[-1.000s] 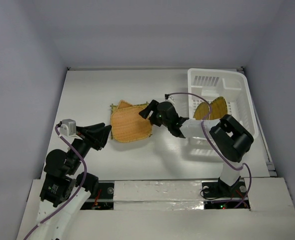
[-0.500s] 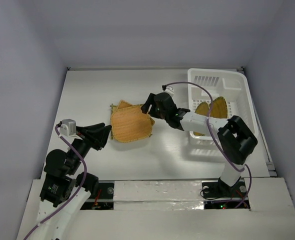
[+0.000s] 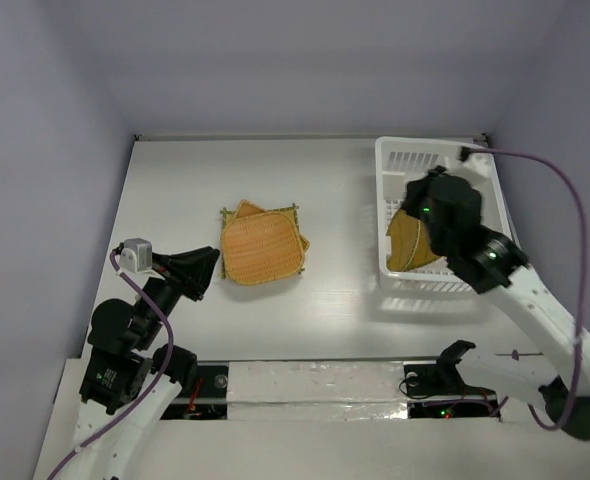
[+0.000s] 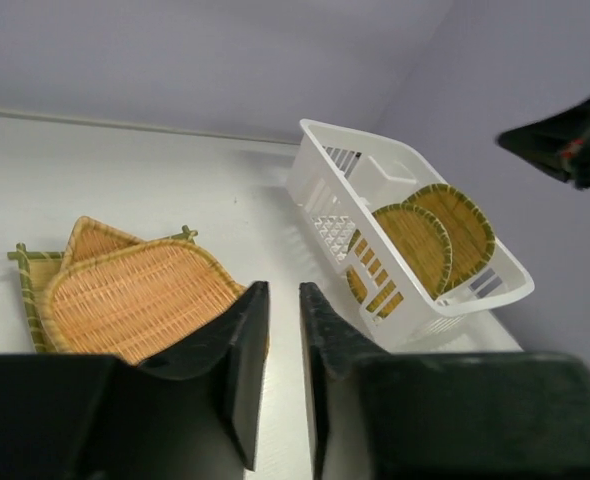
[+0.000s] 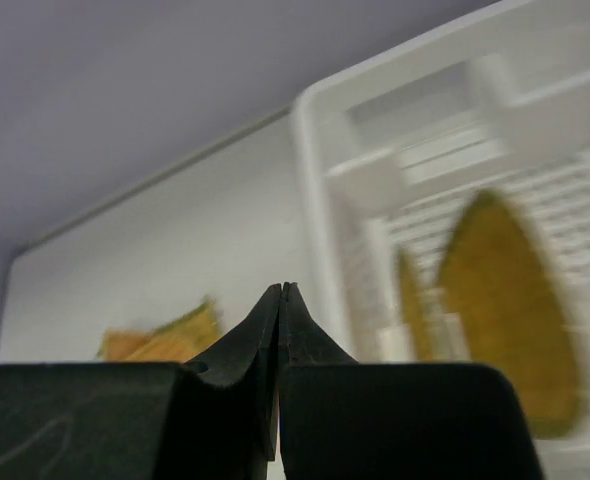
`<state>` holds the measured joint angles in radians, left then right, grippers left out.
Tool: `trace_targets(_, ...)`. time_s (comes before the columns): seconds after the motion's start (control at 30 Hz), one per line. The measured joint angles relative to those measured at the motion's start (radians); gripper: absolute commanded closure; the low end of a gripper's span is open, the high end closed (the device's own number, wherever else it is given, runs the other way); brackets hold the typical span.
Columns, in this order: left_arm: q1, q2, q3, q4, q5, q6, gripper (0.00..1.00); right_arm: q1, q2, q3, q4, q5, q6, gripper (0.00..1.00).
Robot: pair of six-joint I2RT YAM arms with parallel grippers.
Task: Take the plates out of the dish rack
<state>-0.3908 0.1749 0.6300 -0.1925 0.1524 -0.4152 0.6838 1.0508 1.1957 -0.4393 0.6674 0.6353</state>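
Looking from above, you see your right gripper [image 5: 280, 292] over the white plastic dish rack with slotted walls [image 3: 430, 158], much nearer to it than your left gripper [image 4: 282, 292]. The right fingers are pressed together and hold nothing. The tan woven bamboo plates in the rack [image 3: 412, 245] lie just ahead of those fingertips, a little to their right. They stand on edge, leaning, rims up, running across the rack, with flat faces turned toward you. The left fingers are a little apart and empty, near the pile of woven plates [image 3: 263, 248] on the white table [image 3: 175, 180].

Left pincer [image 4: 283, 292] narrowly parted, arm folded; right pincer [image 5: 280, 288] pressed closed, arm outstretched.
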Motion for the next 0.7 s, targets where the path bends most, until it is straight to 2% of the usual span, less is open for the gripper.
trace_targets(0.03, 0.0, 0.0, 0.0, 0.0, 0.0, 0.002, 0.87, -0.057, -0.06, -0.011, -0.03, 0.017, -0.017, 1.0)
trace_targets(0.07, 0.0, -0.001, 0.0, 0.0, 0.0, 0.002, 0.93, -0.126, -0.111, -0.025, -0.061, 0.025, -0.037, 0.84)
trace_targets(0.13, 0.0, -0.001, 0.0, 0.0, 0.0, 0.001, 0.95, -0.252, -0.185, -0.047, -0.115, 0.024, -0.072, 0.58)
trace_targets(0.17, 0.0, -0.001, 0.0, 0.0, 0.0, 0.001, 0.95, -0.305, -0.208, -0.052, -0.146, 0.029, -0.096, 0.39)
trace_targets(0.2, 0.0, -0.002, 0.0, 0.0, 0.0, 0.001, 0.94, -0.338, -0.216, -0.053, -0.168, 0.029, -0.113, 0.35)
trace_targets(0.23, 0.0, -0.002, 0.0, 0.0, 0.0, 0.001, 0.93, -0.36, -0.211, -0.053, -0.188, 0.023, -0.14, 0.34)
trace_targets(0.4, 0.0, -0.012, 0.0, 0.0, -0.003, 0.001, 0.73, -0.414, -0.074, -0.083, -0.236, -0.05, -0.216, 0.36)
trace_targets(0.47, 0.0, -0.019, 0.0, 0.0, -0.004, -0.001, 0.69, -0.43, -0.005, -0.113, -0.247, -0.092, -0.242, 0.4)
trace_targets(0.63, 0.0, -0.028, 0.0, 0.0, -0.003, -0.002, 0.67, -0.457, 0.065, -0.143, -0.282, -0.148, -0.286, 0.5)
trace_targets(0.7, 0.0, -0.033, 0.0, 0.0, -0.003, -0.002, 0.66, -0.461, 0.083, -0.142, -0.286, -0.15, -0.302, 0.59)
